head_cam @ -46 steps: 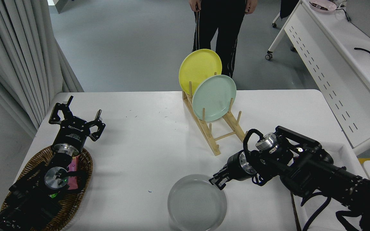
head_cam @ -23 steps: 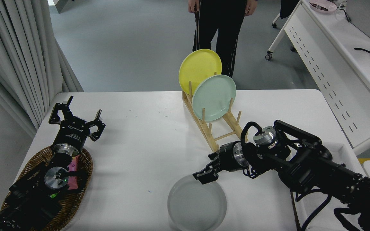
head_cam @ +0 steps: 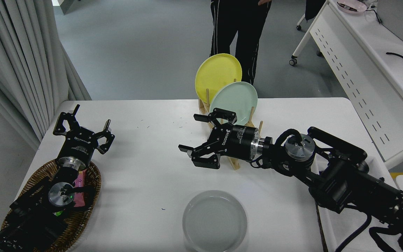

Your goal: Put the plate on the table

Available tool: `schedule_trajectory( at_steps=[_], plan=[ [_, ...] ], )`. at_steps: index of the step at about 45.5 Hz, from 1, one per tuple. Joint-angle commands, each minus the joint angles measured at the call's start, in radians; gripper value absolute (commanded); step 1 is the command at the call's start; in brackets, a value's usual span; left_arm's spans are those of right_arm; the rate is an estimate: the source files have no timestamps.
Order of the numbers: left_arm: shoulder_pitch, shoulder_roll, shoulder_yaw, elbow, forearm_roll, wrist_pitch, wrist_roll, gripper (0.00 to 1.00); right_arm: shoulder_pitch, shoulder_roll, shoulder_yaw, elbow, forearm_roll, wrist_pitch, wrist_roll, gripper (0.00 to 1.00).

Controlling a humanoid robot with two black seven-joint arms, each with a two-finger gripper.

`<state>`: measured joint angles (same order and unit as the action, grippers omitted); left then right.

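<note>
The light grey plate (head_cam: 214, 221) lies flat on the white table (head_cam: 152, 168) near its front edge. My right gripper (head_cam: 191, 133) is open and empty. It hangs above the table's middle, well beyond the plate and just left of the wooden rack (head_cam: 237, 147). My left gripper (head_cam: 82, 126) is open and parked at the table's back left.
The rack holds a yellow plate (head_cam: 217, 74) and a mint green plate (head_cam: 236, 101) on edge. A wicker basket (head_cam: 82, 206) sits under my left arm. A person (head_cam: 238, 28) stands at the far side. A white desk (head_cam: 369, 70) stands at the right.
My right gripper has lifted away from the grey plate's rim, moved back and left toward the rack, and opened wide. The plate stays flat on the table.
</note>
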<state>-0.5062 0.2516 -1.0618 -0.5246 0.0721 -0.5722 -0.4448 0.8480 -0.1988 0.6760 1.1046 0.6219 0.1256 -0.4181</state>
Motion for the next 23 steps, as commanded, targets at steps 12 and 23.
schedule_trajectory(
  at_steps=[12, 23],
  plan=[
    [0.000, 0.000, 0.000, 0.000, 0.000, 0.000, 0.000, 1.00, 0.003, -0.024, 0.416, -0.138, -0.596, -0.113, 0.150, 1.00],
    [0.000, 0.000, 0.000, 0.000, 0.000, 0.000, 0.000, 1.00, -0.092, -0.047, 0.407, -0.197, -0.637, -0.141, 0.160, 1.00]
  ],
)
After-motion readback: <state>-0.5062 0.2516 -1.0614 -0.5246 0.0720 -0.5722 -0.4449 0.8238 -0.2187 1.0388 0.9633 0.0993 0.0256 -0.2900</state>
